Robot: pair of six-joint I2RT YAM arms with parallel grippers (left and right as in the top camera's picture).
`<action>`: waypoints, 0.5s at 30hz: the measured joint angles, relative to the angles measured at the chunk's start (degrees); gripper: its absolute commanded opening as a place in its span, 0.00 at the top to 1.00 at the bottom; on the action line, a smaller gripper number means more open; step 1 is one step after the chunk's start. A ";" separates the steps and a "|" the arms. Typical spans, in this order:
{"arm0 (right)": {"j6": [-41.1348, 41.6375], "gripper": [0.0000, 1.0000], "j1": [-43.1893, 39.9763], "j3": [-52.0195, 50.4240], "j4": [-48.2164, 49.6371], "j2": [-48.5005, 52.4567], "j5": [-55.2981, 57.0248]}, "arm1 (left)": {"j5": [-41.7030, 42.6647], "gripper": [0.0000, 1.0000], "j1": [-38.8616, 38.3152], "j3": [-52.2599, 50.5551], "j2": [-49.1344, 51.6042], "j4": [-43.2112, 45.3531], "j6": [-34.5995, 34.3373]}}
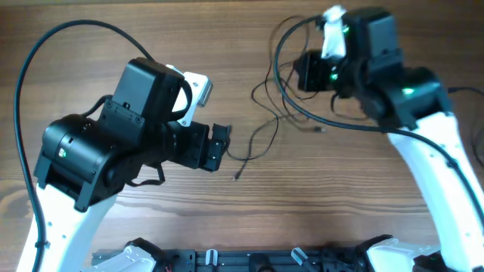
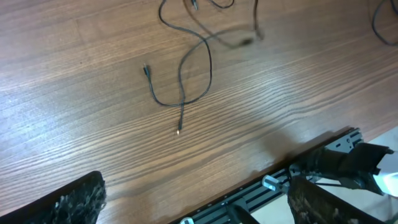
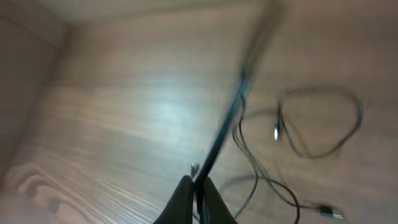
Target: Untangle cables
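Note:
The cables (image 1: pixel 265 125) are thin black cords lying in loose loops on the wooden table between the arms, with plug ends at the front (image 1: pixel 237 177) and right (image 1: pixel 318 130). In the left wrist view a cable (image 2: pixel 184 68) loops ahead with two small plug ends. My left gripper (image 2: pixel 196 205) is open and empty, well short of the cable; in the overhead view it (image 1: pixel 219 147) is just left of the loops. My right gripper (image 3: pixel 199 190) is shut on a black cable strand (image 3: pixel 227 118), held above the table. More loops (image 3: pixel 323 121) lie beyond it.
A thick black arm cable (image 1: pixel 291 102) curves over the thin cords by the right arm (image 1: pixel 401 91). A black rail (image 2: pixel 292 177) runs along the table's front edge. The left arm (image 1: pixel 113 143) covers the left middle of the table.

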 measured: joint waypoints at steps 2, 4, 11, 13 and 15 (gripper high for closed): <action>-1.53 0.96 0.00 7.02 -1.18 -0.20 0.00 | 0.00 0.04 0.00 -0.02 0.00 0.00 0.00; -2.97 0.96 0.00 14.75 -0.98 -0.33 0.07 | 0.00 0.04 0.00 -0.02 0.00 0.00 0.00; -6.62 0.96 0.00 26.97 7.61 -1.33 19.41 | 0.00 0.04 0.00 -1.11 0.28 0.63 0.00; -8.83 0.96 -1.70 27.19 7.74 -1.51 28.06 | 0.00 0.04 0.00 -1.42 0.90 0.85 0.00; -11.28 0.96 -6.91 27.19 6.64 -1.16 32.79 | 0.00 0.04 0.00 -1.49 1.51 1.29 0.00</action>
